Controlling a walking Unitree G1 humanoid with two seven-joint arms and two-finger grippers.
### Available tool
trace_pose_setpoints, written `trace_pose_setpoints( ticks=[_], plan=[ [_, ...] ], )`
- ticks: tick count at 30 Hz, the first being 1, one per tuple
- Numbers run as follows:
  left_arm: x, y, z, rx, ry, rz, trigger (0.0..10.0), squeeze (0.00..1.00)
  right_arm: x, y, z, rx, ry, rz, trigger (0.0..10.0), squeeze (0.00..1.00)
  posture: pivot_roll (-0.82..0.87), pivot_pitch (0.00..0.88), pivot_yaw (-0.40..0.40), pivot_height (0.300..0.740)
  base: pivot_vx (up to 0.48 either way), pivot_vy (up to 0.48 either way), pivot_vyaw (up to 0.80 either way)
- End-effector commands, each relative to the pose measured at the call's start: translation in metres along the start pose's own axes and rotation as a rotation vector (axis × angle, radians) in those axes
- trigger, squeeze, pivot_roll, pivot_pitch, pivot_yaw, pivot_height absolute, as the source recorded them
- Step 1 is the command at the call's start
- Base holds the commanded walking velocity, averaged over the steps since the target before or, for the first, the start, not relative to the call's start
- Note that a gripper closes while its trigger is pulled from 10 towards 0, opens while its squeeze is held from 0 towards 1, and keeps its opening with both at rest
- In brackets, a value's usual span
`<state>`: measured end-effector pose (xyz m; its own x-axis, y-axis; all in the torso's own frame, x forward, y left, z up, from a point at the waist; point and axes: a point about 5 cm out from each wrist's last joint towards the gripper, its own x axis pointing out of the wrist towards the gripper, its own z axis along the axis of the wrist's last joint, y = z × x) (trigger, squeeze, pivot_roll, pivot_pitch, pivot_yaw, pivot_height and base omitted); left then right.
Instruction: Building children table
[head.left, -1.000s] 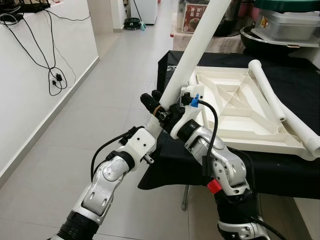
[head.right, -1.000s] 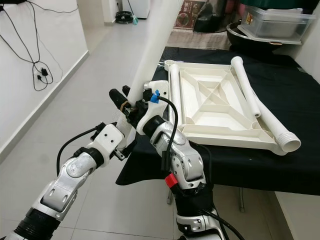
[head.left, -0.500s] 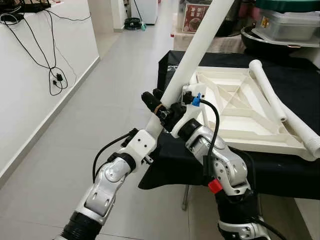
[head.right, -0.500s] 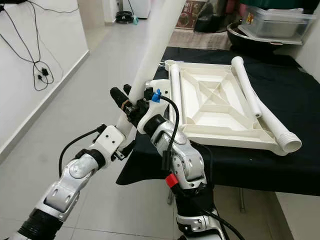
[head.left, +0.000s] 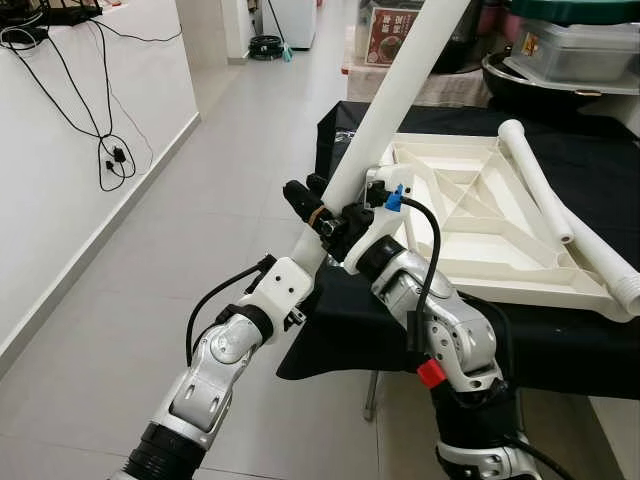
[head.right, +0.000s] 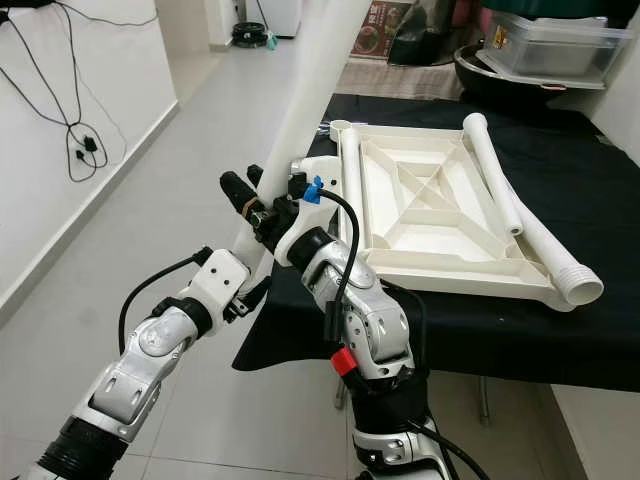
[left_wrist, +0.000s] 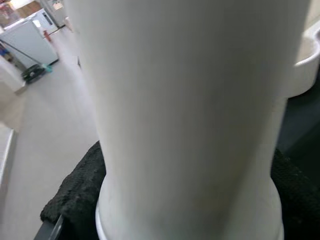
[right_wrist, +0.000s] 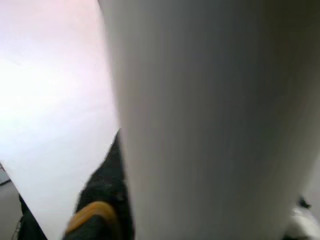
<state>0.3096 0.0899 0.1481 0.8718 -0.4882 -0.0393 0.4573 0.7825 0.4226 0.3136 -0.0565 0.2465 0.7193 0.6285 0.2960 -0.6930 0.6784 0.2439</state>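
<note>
Both arms reach forward and meet at the near left corner of a counter (head.left: 560, 345) draped in black cloth. Between them they hold a long white tube (head.left: 395, 100), a table leg, which slants up and away from the robot until it passes out of the top of the head views. The left gripper (head.left: 312, 208) is clamped on the tube low on its length, its black fingers (head.left: 298, 200) gripping the tube from both sides. The right gripper (head.right: 268, 216) is clamped on the same tube from the other side, just beside the left one, with a cable and blue connector (head.left: 391, 200) on its wrist. In both wrist views the tube (left_wrist: 190, 115) looms close and pale.

On the counter lies the white tabletop (head.left: 470, 215), turned underside up so its ribs and diagonal braces show. Two more white legs (head.left: 560, 220) lie along its right edge, touching it, the nearer one ending in a threaded tip. A third leg (head.right: 349, 190) lies along its left edge.

Beyond the counter stand bins and a dark bowl. Black cables (head.left: 105, 150) hang on the white wall to the left.
</note>
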Motion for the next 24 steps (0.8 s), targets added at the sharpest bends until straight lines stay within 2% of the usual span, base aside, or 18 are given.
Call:
trace_pose_setpoints(
  ticks=[1,5,6,7,8,10,11,14,15,18,19,23,24],
  plan=[
    [0.000,0.001,-0.004,0.013,0.020,0.002,10.0,0.00,0.001,0.006,0.003,0.009,-0.015,0.033,10.0,1.00,0.03,0.016,-0.037,0.740,0.000,0.000,0.00],
    [-0.010,-0.004,-0.004,-0.024,0.004,-0.050,10.0,0.00,-0.003,0.005,0.002,-0.008,-0.021,0.065,10.0,1.00,0.03,0.013,-0.030,0.740,0.000,0.000,0.00],
    [-0.013,-0.005,-0.003,-0.030,-0.003,-0.072,10.0,0.00,-0.004,0.004,0.002,-0.016,-0.018,0.063,10.0,0.53,0.03,0.013,-0.030,0.740,0.000,0.000,0.00],
    [-0.013,-0.005,-0.003,-0.030,-0.003,-0.072,10.0,0.00,-0.004,0.004,0.002,-0.016,-0.018,0.063,10.0,0.53,0.03,0.013,-0.030,0.740,0.000,0.000,0.00],
    [-0.017,-0.006,-0.003,-0.050,-0.006,-0.096,10.0,0.00,-0.005,0.000,0.003,-0.014,-0.016,0.056,10.0,0.00,0.03,0.011,-0.026,0.740,0.000,0.000,0.00],
    [-0.025,-0.009,-0.003,-0.127,-0.008,-0.174,10.0,0.00,-0.008,-0.008,0.004,-0.025,-0.016,0.054,10.0,0.00,0.04,0.010,-0.025,0.740,0.000,0.000,0.00],
    [-0.025,-0.009,-0.003,-0.127,-0.008,-0.174,10.0,0.00,-0.008,-0.008,0.004,-0.025,-0.016,0.054,10.0,0.00,0.04,0.010,-0.025,0.740,0.000,0.000,0.00],
    [-0.038,-0.016,0.004,-0.191,-0.055,-0.304,10.0,0.00,-0.012,-0.017,0.003,-0.035,0.013,0.099,10.0,0.00,0.05,0.006,-0.022,0.740,0.000,0.000,0.00],
    [-0.038,-0.016,0.004,-0.191,-0.055,-0.304,10.0,0.00,-0.012,-0.017,0.003,-0.035,0.013,0.099,10.0,0.00,0.05,0.006,-0.022,0.740,0.000,0.000,0.00],
    [-0.051,-0.023,0.007,-0.324,-0.051,-0.424,10.0,0.00,-0.015,-0.020,0.005,-0.026,0.025,0.184,10.0,0.00,0.05,0.000,-0.018,0.740,0.000,0.000,0.00],
    [-0.056,-0.027,0.008,-0.367,-0.046,-0.471,10.0,0.00,-0.016,-0.019,0.006,0.004,0.040,0.233,10.0,0.00,0.05,0.000,-0.019,0.740,0.000,0.000,0.00],
    [-0.066,-0.033,0.007,-0.412,-0.030,-0.551,10.0,0.00,-0.019,-0.016,0.004,0.048,0.081,0.328,10.0,0.00,0.05,0.003,-0.018,0.740,0.000,0.000,0.00],
    [-0.078,-0.039,0.004,-0.424,-0.009,-0.629,10.0,0.00,-0.025,-0.014,0.001,0.079,0.151,0.419,10.0,0.00,0.06,0.006,-0.019,0.740,0.000,0.000,0.00]
  ],
)
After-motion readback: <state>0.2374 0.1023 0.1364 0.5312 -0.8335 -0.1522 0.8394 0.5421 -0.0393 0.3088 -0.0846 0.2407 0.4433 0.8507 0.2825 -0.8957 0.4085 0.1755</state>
